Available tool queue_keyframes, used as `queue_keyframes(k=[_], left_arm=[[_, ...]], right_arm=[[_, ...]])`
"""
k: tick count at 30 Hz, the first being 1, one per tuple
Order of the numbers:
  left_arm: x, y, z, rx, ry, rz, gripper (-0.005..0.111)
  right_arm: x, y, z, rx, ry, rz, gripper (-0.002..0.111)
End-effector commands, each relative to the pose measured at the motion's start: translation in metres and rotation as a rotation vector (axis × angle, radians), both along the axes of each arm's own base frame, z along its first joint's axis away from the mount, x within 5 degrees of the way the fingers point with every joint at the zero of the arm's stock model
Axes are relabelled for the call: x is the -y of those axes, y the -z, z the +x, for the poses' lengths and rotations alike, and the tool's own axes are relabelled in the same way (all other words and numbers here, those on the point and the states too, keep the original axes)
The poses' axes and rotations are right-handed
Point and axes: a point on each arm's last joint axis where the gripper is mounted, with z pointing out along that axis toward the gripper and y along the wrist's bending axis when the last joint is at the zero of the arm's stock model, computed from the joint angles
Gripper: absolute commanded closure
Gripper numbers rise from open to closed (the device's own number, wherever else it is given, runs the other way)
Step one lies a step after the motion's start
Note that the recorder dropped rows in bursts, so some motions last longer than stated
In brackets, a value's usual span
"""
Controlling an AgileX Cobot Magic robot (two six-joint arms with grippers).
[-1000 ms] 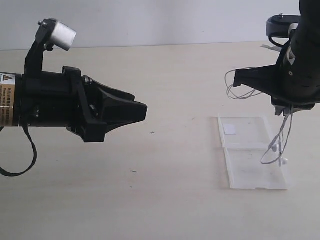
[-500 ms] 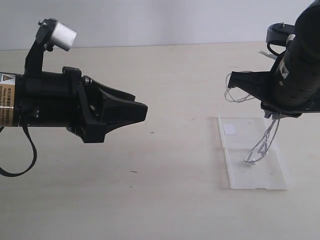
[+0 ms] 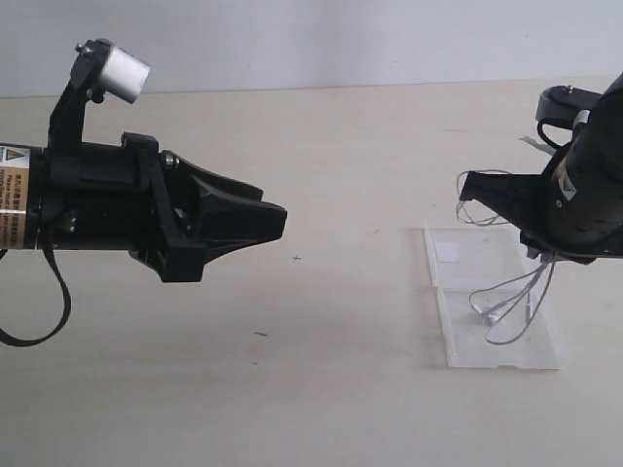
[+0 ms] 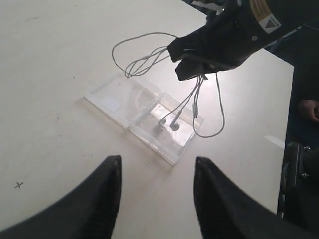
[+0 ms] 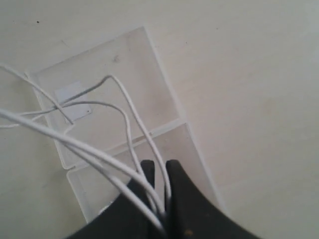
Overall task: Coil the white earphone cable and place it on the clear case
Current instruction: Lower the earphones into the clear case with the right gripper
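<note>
The pale worktop (image 3: 321, 409) is mostly bare, with a small cross mark (image 3: 297, 258) near its middle and a grey wall (image 3: 292, 39) behind. In the exterior view the bulky black left arm (image 3: 117, 209) covers much of the left side, and the right arm (image 3: 589, 185) hides the spot where the cable is gripped.

The clear case (image 3: 467, 268) lies opened flat on the right, its two halves side by side, with the white sticker (image 3: 447, 251) on the far half.

The right fingers (image 5: 182, 199) are clenched on a bundle of strands of the white earphone cable (image 3: 511, 302), held above the case. Loose loops fan out from one side of the grip over the far half. From the other side, strands hang down to the near half, where the two earbuds (image 4: 167, 124) seem to rest on the plastic, though contact is hard to confirm. One loop spills past the case's outer edge.

The left fingers (image 4: 104, 199) are about half open with nothing between them, well apart from the case and pointing toward it.
</note>
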Motion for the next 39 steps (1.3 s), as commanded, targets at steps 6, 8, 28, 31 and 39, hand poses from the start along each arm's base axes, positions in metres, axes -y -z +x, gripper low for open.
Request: queue_keyframes(k=[6, 8, 28, 31, 39], left_arm=[[-0.001, 0.002, -0.002, -0.013, 0.002, -0.008, 0.061], [-0.001, 0.002, -0.002, -0.013, 0.001, -0.009, 0.061], [-0.001, 0.002, -0.002, -0.013, 0.001, -0.009, 0.061], [-0.001, 0.002, -0.002, -0.013, 0.001, -0.009, 0.061], [-0.001, 0.002, -0.002, -0.013, 0.001, -0.009, 0.061]], right_arm=[[-0.001, 0.025, 0.011, -0.017, -0.006, -0.044, 0.099], [-0.006, 0.031, 0.015, -0.005, -0.018, -0.009, 0.099], [-0.003, 0.061, 0.019, -0.097, -0.034, -0.106, 0.099], [-0.003, 0.061, 0.019, -0.097, -0.032, -0.105, 0.097], [-0.003, 0.060, 0.020, -0.088, -0.032, -0.113, 0.060]])
